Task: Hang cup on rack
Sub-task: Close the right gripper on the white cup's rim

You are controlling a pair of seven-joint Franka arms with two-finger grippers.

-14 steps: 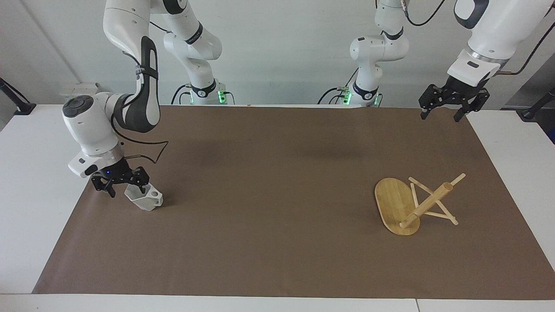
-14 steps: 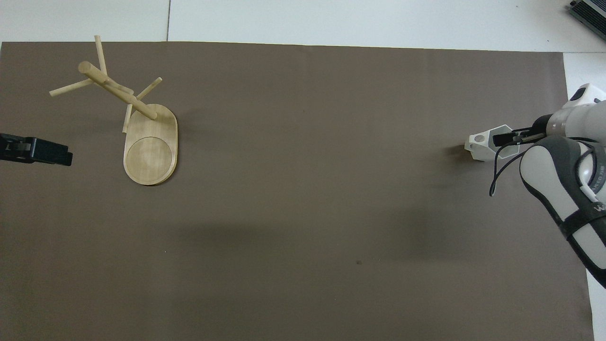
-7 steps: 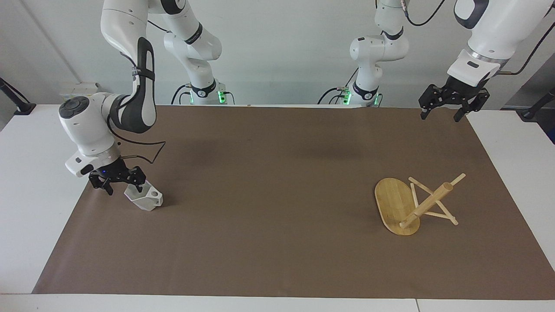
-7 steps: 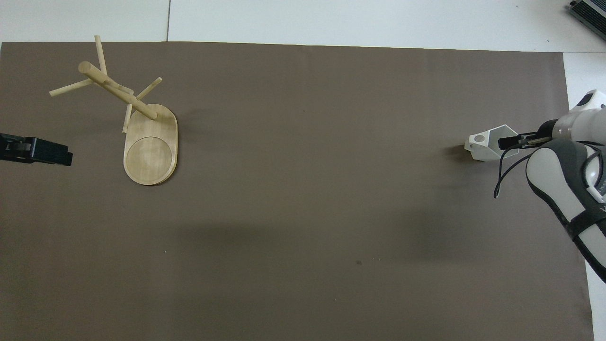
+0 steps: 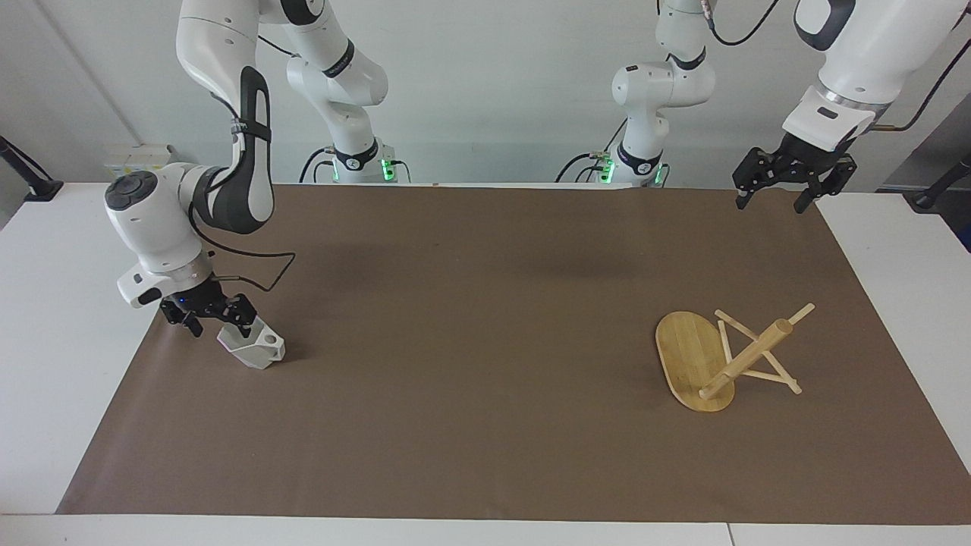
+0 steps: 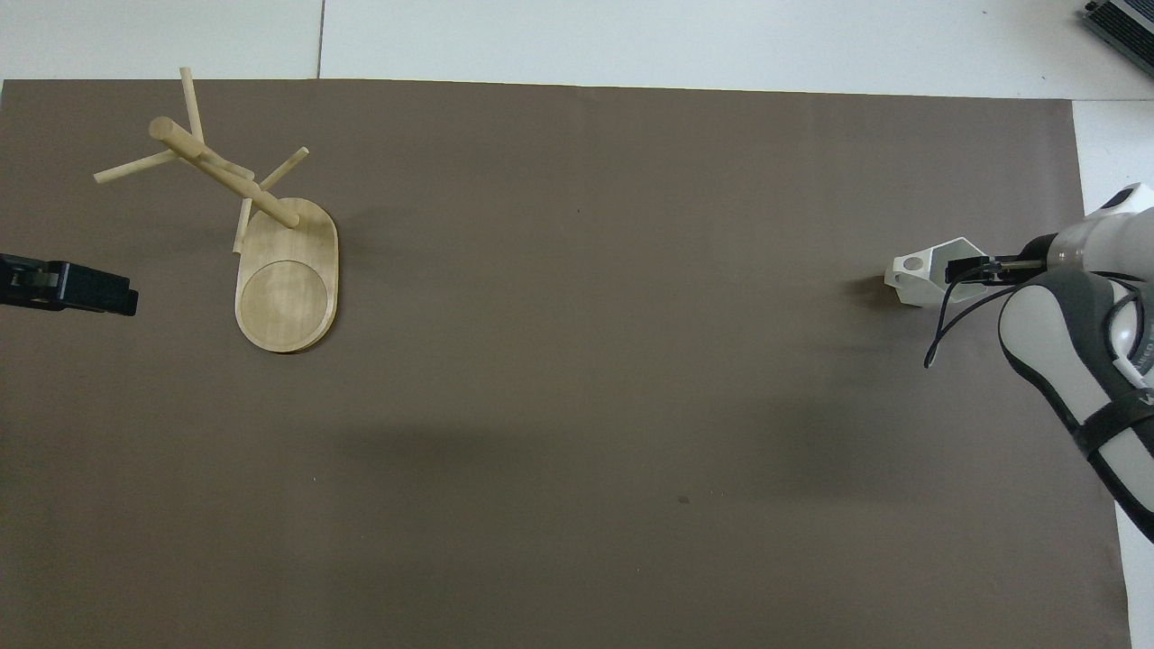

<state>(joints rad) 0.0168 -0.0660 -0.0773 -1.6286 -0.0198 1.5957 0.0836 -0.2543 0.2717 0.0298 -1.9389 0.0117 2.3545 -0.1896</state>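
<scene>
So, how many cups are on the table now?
1. The small white faceted cup stands on the brown mat at the right arm's end of the table, at the right hand. No other cup is visible.

The cup (image 5: 253, 346) (image 6: 929, 273) was small, pale grey and faceted, with a hexagonal rim and a blocky handle pierced by a round hole — it sat on the brown mat toward the right arm's end of the table. The rack (image 5: 724, 355) (image 6: 257, 230) — a light bamboo mug tree — stood upright on its oval base toward the left arm's end, well apart from the cup.
</scene>
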